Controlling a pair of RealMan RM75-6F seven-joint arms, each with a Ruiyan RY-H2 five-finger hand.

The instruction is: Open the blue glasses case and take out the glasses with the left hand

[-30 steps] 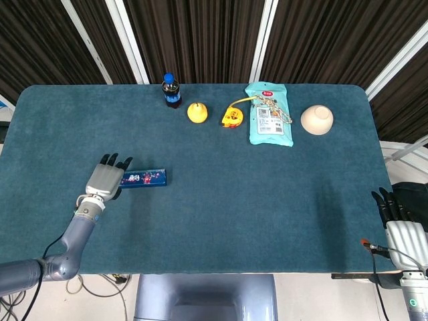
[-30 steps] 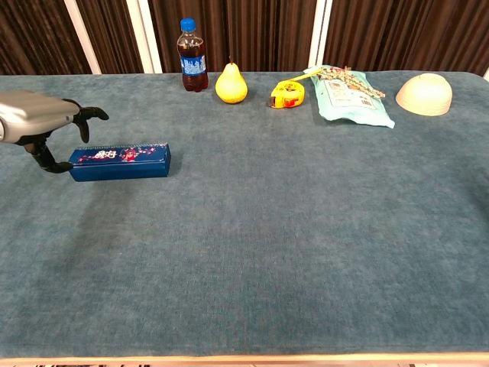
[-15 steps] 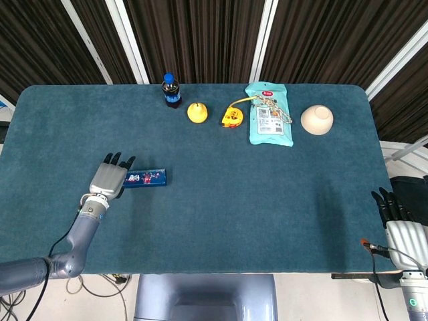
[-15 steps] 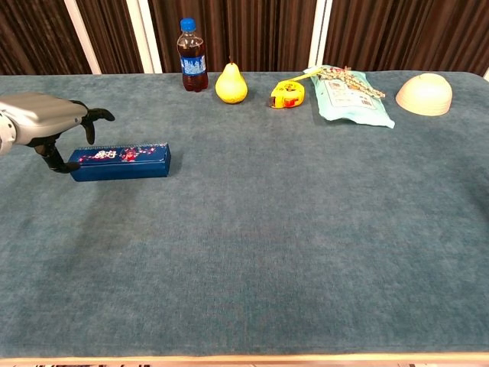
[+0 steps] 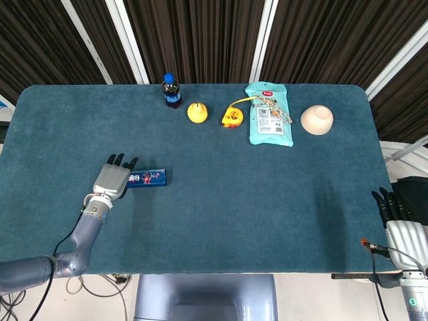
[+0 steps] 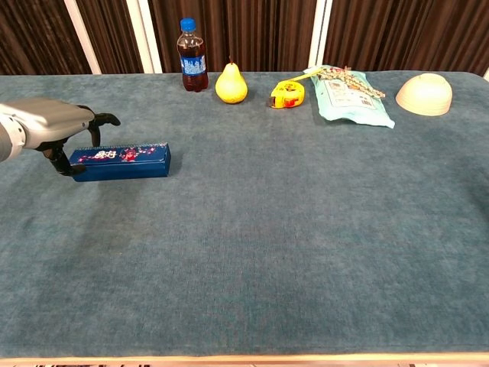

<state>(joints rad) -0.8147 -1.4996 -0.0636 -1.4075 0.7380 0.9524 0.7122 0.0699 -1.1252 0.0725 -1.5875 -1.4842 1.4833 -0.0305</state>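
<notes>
The left hand (image 6: 53, 126) hovers over the near end of the long blue rectangular glasses case (image 6: 122, 160) — fingers apart, holding nothing — apparently positioned to grasp it.

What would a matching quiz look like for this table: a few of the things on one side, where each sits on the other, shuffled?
Things:
1. case
2. bottle
3. bowl
4. pouch

Places:
A. upside down, far right corner of the table
B. at the left hand, its fingers over one end
C. flat, between the tape measure and the bowl
D. upright at the back edge, just left of the pear

Pairs: 1-B, 2-D, 3-A, 4-C
</notes>
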